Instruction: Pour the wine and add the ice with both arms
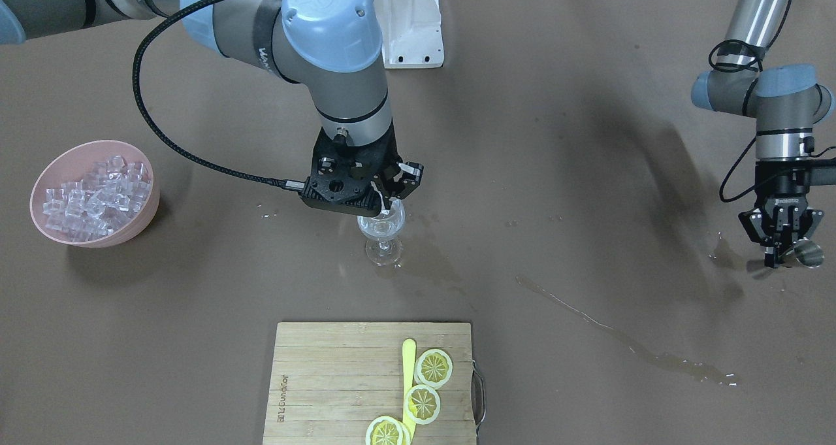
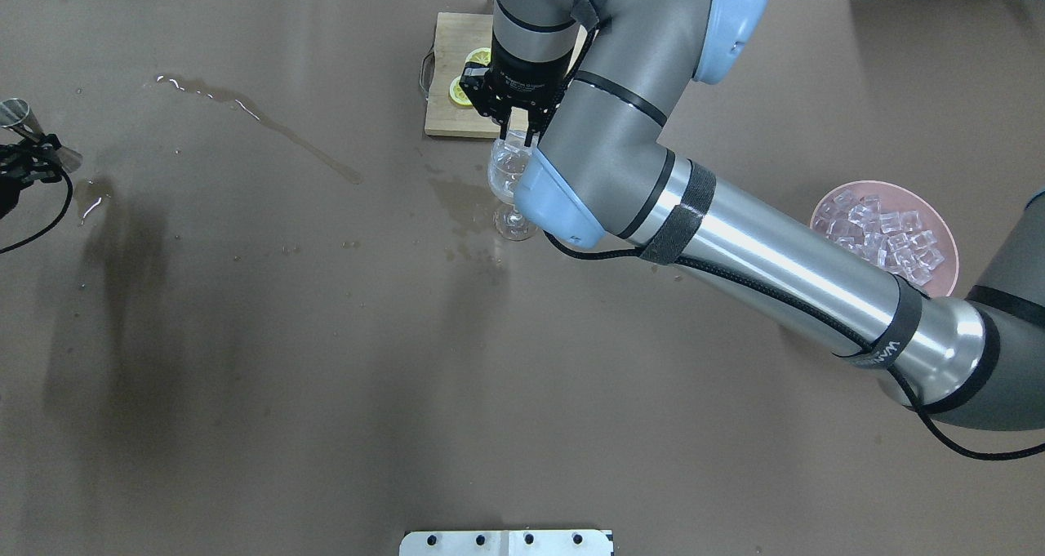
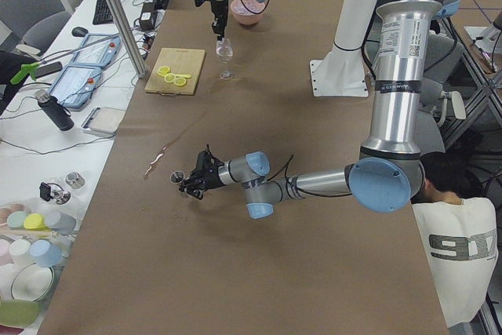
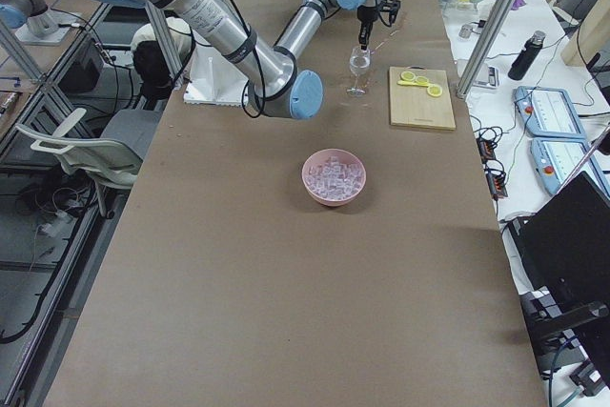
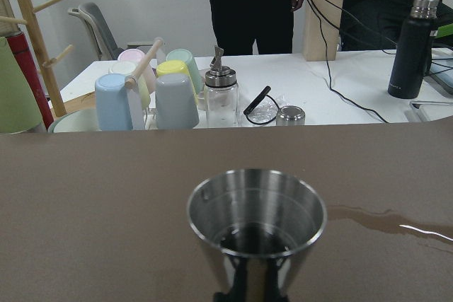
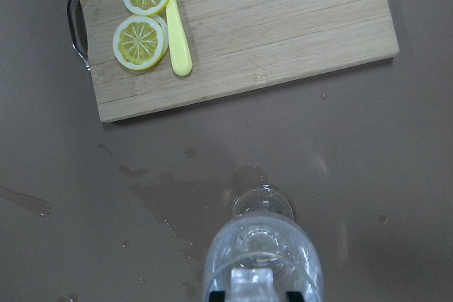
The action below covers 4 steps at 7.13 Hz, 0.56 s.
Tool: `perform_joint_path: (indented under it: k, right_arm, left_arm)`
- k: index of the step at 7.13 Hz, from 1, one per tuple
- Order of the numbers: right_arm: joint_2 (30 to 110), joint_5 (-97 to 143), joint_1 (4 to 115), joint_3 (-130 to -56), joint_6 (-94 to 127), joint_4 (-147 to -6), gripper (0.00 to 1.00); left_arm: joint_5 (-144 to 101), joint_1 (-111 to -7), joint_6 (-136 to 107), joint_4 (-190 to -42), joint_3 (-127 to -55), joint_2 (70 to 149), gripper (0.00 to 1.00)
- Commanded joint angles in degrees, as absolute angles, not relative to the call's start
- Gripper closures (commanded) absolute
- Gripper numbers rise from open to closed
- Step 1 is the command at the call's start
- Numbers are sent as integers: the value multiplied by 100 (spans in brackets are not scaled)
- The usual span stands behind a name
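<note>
Ice step, I judge: right gripper [image 1: 390,204] lets go of one clear glossy ice cube [image 6: 251,282] over the clear stemmed glass [image 1: 382,228], spare cubes [image 1: 91,193] in the round pink bowl [image 1: 145,221], left gripper [image 1: 780,257] clamps a steel measuring cup [image 1: 810,254] well aside.

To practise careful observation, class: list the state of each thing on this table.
wine glass: upright, under right gripper
ice cube: just released above the glass
jigger: upright, held by left gripper
pink bowl: full of ice
lemon slices: flat on cutting board
table: wet in streaks
</note>
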<state>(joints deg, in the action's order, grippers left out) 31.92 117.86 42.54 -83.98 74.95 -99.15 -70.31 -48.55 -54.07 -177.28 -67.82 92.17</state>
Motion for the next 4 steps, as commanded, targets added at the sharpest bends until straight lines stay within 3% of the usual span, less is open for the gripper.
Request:
perform_joint_path:
  k: [1, 4]
  right_arm:
    - [3173, 11786, 4263, -8420, 7497, -9914, 1]
    - [3225, 11952, 4595, -8551, 7383, -10001, 1]
  left_arm:
    - [-6776, -4623, -5414, -17771, -6689, 9211, 100]
    - [-6776, -4570, -5414, -17789, -6601, 9176, 100]
